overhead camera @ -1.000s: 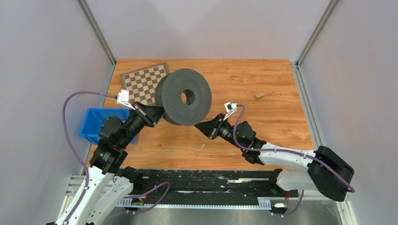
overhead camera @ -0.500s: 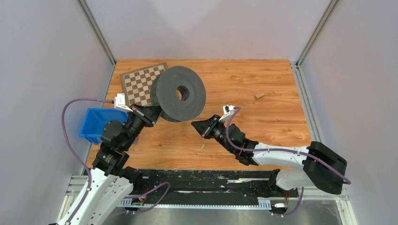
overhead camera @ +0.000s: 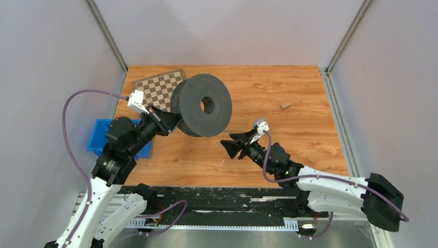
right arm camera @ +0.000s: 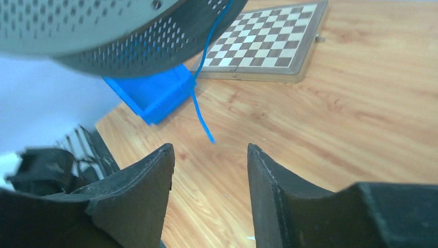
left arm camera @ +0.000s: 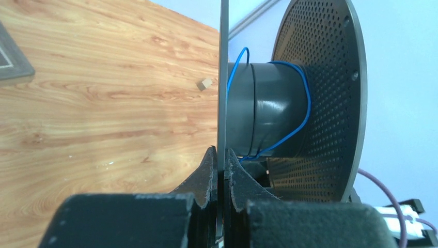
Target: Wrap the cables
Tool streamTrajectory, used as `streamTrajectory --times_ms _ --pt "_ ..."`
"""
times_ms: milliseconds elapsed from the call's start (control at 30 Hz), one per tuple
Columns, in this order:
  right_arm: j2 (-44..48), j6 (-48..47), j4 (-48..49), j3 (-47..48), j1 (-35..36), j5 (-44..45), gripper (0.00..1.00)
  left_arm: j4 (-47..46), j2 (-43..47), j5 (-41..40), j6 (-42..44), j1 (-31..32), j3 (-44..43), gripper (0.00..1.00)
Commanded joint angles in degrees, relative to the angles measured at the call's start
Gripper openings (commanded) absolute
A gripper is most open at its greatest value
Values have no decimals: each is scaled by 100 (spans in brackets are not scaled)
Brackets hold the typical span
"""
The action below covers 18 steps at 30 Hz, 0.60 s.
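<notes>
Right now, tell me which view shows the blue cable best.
Left wrist: the cable loops around the spool's core in plain sight. Right wrist shows only its loose end dangling; top external shows hardly any of it.

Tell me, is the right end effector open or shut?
Open. The right end effector has its fingers apart in its wrist view; the cable end dangles ahead of the gap, ungripped.
</notes>
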<state>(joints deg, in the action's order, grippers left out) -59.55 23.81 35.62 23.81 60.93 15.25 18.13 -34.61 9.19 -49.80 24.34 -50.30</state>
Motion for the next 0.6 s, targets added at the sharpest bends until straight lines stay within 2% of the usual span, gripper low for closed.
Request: streamTrajectory --times_ms 0,167,333,467,567 --pt "715 -2205 -624 -192 -21 -941 55 516 -200 506 455 -30 -988 0" --pt "1750 -3940 -1965 -103 -14 -2514 62 1254 -588 787 691 -34 -1699 0" --pt "2356 -5039 -1623 -76 -12 -2546 60 2358 -1108 880 959 -34 -2602 0" --pt "2190 -6353 -2061 233 -1 -2036 59 3019 -1424 881 1060 -34 -3132 0" --pt "2182 -7358 -2254 415 40 -2338 58 3360 -1629 891 1061 -42 -3373 0"
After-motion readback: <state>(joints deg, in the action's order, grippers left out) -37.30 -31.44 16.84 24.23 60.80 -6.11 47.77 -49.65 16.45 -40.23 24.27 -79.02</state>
